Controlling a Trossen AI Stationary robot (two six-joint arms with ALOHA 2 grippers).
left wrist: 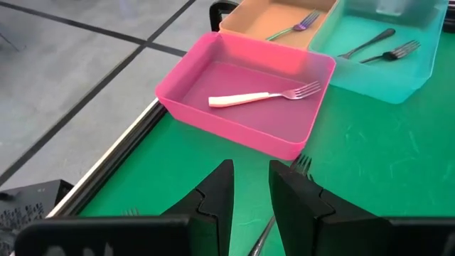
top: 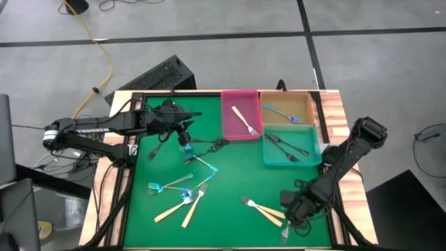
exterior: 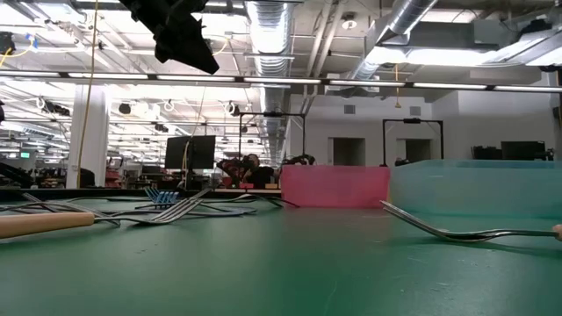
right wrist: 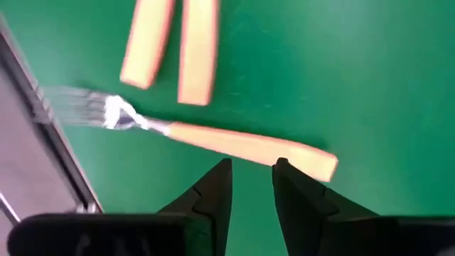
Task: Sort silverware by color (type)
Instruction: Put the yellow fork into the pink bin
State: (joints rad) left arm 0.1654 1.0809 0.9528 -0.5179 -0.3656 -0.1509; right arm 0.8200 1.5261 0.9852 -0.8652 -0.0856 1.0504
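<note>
Silverware lies scattered on the green mat [top: 230, 181]: tan-handled forks [top: 174, 208], blue forks [top: 202, 162] and black forks [top: 209, 143]. My right gripper [right wrist: 252, 171] points down at the near right, open, its tips at the free end of a tan-handled fork [right wrist: 242, 146] lying flat by the mat's edge. Two more tan handles [right wrist: 195, 50] lie just beyond it. My left gripper [left wrist: 250, 188] hangs open above the mat's far left, nothing between its fingers; a dark fork [left wrist: 302, 165] lies below it. My right gripper comes from above, pointing down, with its fingers spread along the tan handle near its free end [right wrist: 298, 158]. I cannot tell whether the fingertips touch the handle. The fork lies flat on the mat.
Three bins stand along the far edge: a pink one [top: 240, 97] with a tan-handled fork, a tan one [top: 306, 104] with a blue fork, a teal one [top: 313, 157] with black forks. The mat's raised frame [right wrist: 43, 142] runs close beside my right gripper.
</note>
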